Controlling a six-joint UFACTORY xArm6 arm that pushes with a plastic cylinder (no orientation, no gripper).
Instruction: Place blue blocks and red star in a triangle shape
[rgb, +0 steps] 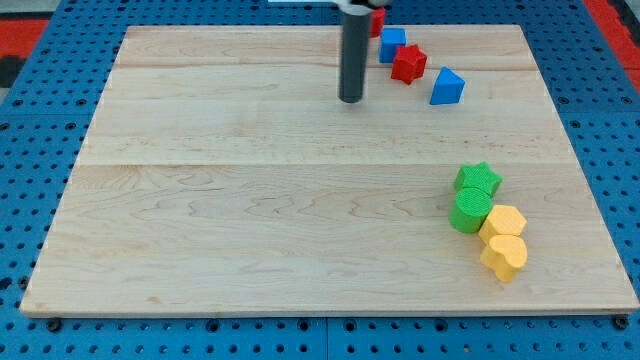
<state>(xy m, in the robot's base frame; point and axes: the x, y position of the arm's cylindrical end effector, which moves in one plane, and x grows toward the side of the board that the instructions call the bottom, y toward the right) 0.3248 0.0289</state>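
Note:
A blue cube-like block (392, 43) sits near the view's top, right of centre. A red star (408, 64) touches it just below and to the right. A blue triangular block (447, 87) lies a little further right and lower, apart from the star. Another red block (377, 18) shows partly behind the rod at the top edge; its shape is unclear. My tip (351, 99) rests on the board left of the red star and the blue blocks, not touching any of them.
A green star (478, 181) and a green round block (470, 210) sit at the view's right, with two yellow blocks (504, 222) (504, 256) just below them. The wooden board (250, 200) lies on a blue pegboard table.

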